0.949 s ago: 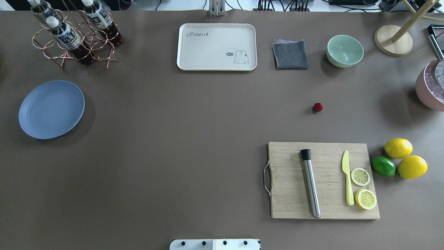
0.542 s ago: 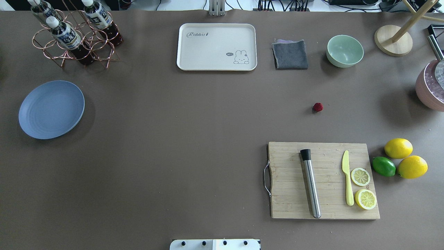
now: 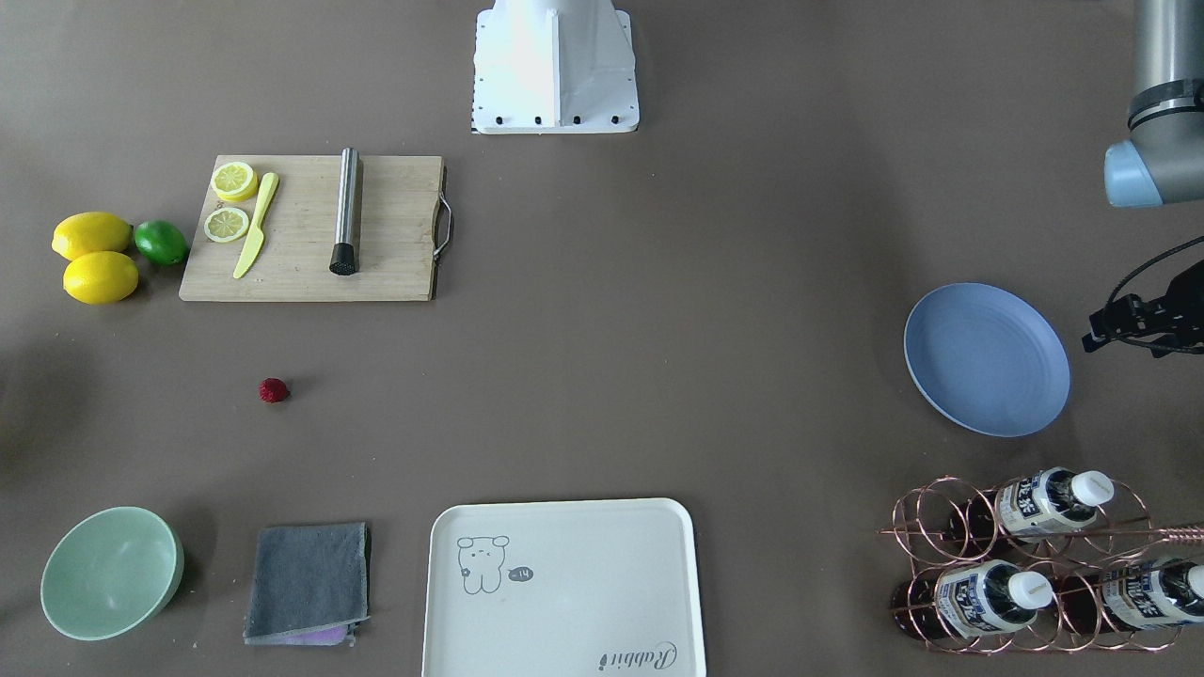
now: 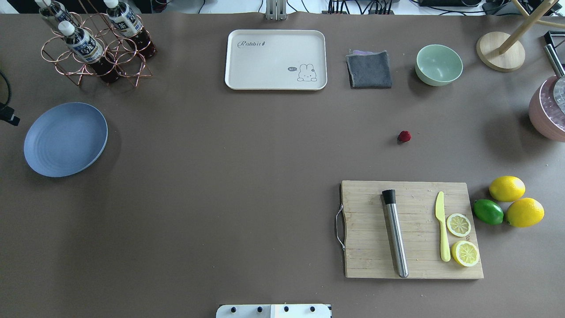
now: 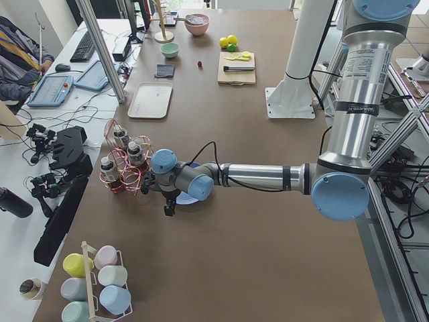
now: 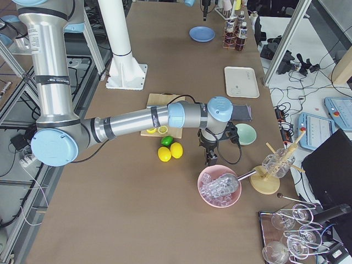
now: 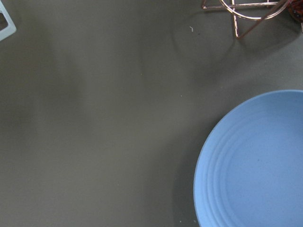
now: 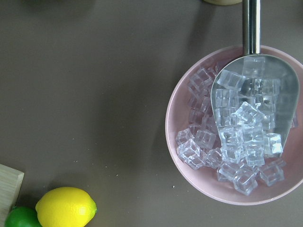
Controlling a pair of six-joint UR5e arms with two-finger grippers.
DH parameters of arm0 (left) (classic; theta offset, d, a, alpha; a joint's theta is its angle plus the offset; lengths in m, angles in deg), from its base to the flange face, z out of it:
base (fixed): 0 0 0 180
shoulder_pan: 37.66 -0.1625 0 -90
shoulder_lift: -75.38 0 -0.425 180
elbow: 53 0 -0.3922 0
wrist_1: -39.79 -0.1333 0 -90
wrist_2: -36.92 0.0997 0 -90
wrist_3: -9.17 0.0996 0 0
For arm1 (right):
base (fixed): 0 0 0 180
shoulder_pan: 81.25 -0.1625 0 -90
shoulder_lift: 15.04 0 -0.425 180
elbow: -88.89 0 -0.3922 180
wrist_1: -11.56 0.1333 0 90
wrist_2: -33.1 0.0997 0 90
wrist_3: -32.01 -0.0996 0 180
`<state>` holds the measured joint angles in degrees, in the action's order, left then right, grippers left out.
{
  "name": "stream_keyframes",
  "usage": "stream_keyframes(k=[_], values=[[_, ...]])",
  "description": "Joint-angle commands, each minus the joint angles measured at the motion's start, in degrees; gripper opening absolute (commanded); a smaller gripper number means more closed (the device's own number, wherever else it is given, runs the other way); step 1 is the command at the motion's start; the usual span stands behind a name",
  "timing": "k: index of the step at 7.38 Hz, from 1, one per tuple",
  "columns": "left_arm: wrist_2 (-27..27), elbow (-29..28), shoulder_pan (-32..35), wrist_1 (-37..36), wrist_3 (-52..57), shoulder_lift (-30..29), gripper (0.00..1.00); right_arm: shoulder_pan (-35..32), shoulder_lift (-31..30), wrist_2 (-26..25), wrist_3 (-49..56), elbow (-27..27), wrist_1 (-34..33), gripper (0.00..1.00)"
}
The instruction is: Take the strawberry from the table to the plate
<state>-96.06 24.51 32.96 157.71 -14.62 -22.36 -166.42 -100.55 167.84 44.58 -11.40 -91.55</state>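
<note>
On your wooden cutting board (image 4: 410, 229) lie a steel muddler (image 4: 395, 233) with a black end, a yellow plastic knife (image 4: 442, 232) and two lemon halves (image 4: 458, 224), cut faces up. Just past its edge, a lime (image 4: 488, 211) sits against one of two whole lemons (image 4: 506, 188). Further back you have a mint green bowl (image 4: 438, 64), a folded grey cloth (image 4: 369, 70), a cream rabbit tray (image 4: 276, 59) and a copper wire rack (image 4: 121, 55) holding three bottles (image 4: 84, 46). A pink bowl (image 8: 173, 127) holds ice cubes (image 8: 236, 142) and a metal scoop (image 8: 251, 28).
</note>
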Motion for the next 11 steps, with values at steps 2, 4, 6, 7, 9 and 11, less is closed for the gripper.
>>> stream_keyframes(k=[2,4,6,7,9,11], values=[[1.0,-4.3,-4.3,5.7,-6.4,-1.3,0.92,0.4,0.0,0.1,-0.1,-0.1,0.0,1.0],[1.0,-5.0,-4.3,6.1,-7.0,-1.7,0.82,0.4,0.0,0.1,-0.1,-0.1,-0.1,1.0],[0.9,-5.2,-4.3,6.5,-7.3,-1.7,0.66,0.4,0.0,0.1,-0.2,-0.1,-0.1,1.0],[0.9,-5.3,-4.3,6.6,-7.4,-1.7,0.62,0.4,0.0,0.1,-0.2,-0.1,-0.1,1.0],[0.8,-5.3,-5.0,8.5,-10.6,-1.6,0.55,0.4,0.0,0.1,-0.2,-0.2,0.0,1.0],[0.9,-5.4,-5.2,8.9,-12.6,-1.7,0.0,0.5,0.0,0.1,-1.2,-0.4,0.0,1.0]])
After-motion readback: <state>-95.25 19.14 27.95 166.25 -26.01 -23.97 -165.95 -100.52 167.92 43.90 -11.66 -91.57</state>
